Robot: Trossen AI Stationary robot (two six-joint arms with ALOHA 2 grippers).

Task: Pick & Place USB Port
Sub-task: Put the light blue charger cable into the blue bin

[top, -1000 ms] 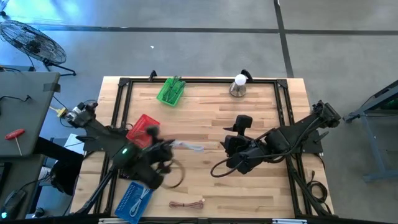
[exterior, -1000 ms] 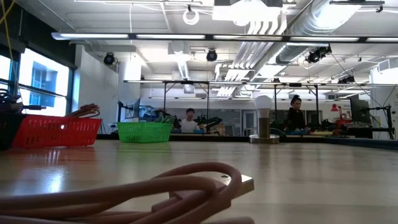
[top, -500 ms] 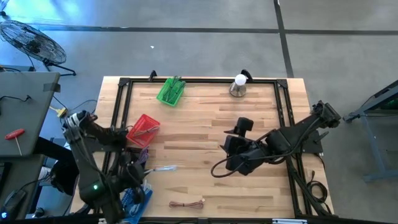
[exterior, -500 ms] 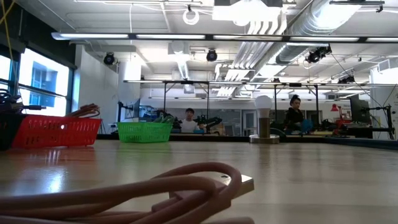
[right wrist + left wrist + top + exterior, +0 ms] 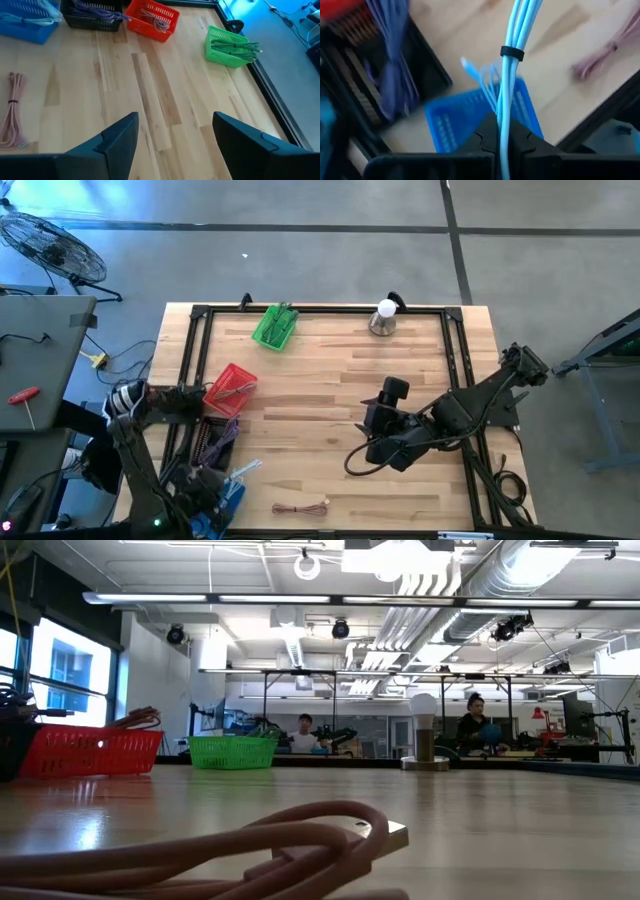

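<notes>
A light-blue USB cable bundle [image 5: 511, 30] with a black tie band is in my left gripper [image 5: 502, 145], which is shut on it above the blue basket [image 5: 480, 117] at the table's near left corner. In the high view the left gripper [image 5: 222, 483] sits over that basket [image 5: 212, 505], and the cable [image 5: 247, 468] sticks out toward the table's middle. My right gripper [image 5: 175, 142] is open and holds nothing; it hovers over the table's middle right [image 5: 366, 420]. A coiled pink cable [image 5: 302, 507] lies flat near the near edge. My left gripper pinches the light-blue cable bundle [image 5: 503, 125] between its two fingers, several strands together, short of the black tie band [image 5: 511, 52]. The fingers lie along the bundle, which runs straight out beyond them. It is lifted above the blue basket, with a loose plug end [image 5: 465, 62] spreading aside.
A black basket with purple cables [image 5: 208, 442], a red basket [image 5: 231, 388] and a green basket [image 5: 275, 326] stand along the left and far sides. A lamp with a bulb [image 5: 384, 317] is at the far edge. A black frame [image 5: 320, 310] rims the table. Bare wood lies mid-table.
My left gripper has swung from the table's middle toward the near left corner, carrying the light-blue cable lifted clear, and now stands above the blue basket. My right arm has shifted slightly toward the near edge.
</notes>
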